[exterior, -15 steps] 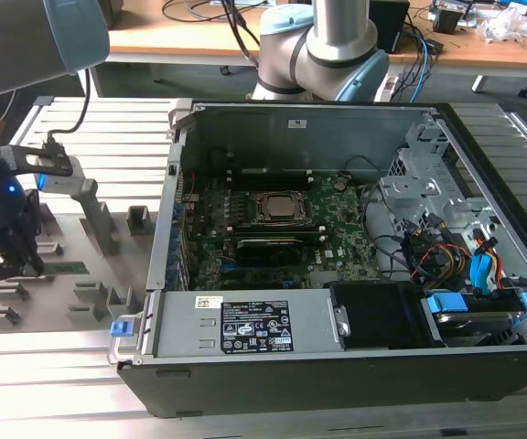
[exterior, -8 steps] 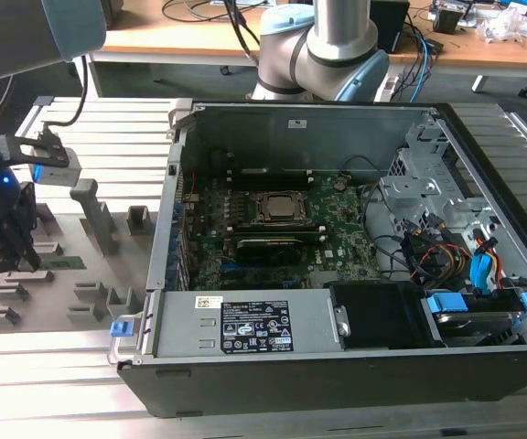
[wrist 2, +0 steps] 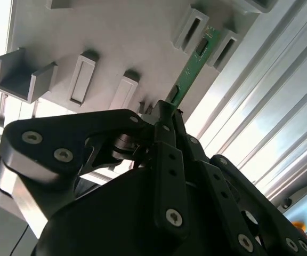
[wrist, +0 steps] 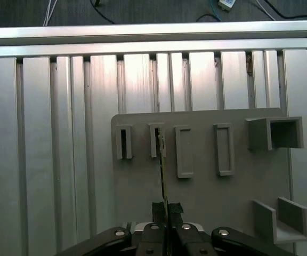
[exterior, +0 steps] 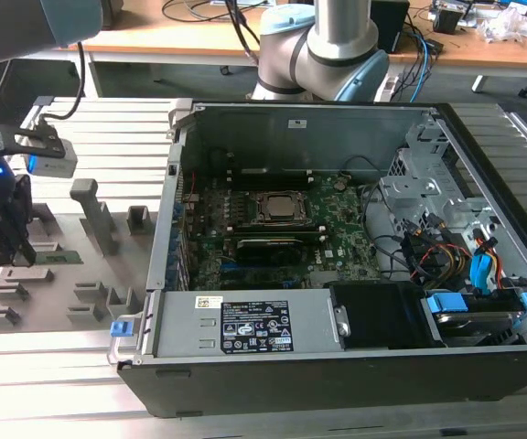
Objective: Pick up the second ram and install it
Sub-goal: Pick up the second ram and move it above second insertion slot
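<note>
Claw (wrist 2: 167, 109) clenched on one end of the second ram (wrist 2: 193, 64), seen edge-on in the first wrist view; the stick's far tip is in the air above the grey holder (wrist: 207, 197); in the exterior view, claw at nine o'clock of the open computer case (exterior: 309, 119).

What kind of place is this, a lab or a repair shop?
Probably a robotics lab: a robot arm, its tool pinching a RAM stick, stands by an open desktop computer case on a slotted aluminium table.
</note>
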Robot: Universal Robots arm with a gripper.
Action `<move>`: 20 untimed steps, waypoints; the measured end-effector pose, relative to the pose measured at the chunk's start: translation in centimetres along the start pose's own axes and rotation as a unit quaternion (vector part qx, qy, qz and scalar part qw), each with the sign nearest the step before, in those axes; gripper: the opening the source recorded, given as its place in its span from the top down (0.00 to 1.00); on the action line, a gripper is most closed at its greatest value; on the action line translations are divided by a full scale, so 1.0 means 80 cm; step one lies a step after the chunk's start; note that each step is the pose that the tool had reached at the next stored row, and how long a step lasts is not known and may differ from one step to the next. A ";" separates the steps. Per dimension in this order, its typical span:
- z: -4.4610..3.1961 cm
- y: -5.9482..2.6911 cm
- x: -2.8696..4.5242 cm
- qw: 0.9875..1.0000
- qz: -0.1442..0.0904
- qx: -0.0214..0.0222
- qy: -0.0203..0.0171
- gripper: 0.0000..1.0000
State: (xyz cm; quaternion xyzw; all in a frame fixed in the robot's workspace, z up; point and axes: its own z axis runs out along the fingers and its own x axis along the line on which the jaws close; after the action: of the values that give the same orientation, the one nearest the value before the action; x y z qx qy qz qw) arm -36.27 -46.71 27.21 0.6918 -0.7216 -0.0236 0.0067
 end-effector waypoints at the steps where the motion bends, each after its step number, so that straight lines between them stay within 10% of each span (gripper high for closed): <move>1: -0.0021 0.000 0.0000 1.000 0.000 0.000 0.000 0.86; 20: -0.0441 0.002 -0.0010 1.000 0.000 0.000 0.000 0.86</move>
State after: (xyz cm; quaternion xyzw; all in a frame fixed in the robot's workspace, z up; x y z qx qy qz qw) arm -36.27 -46.71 30.74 0.6918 -0.7216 -0.0236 0.0067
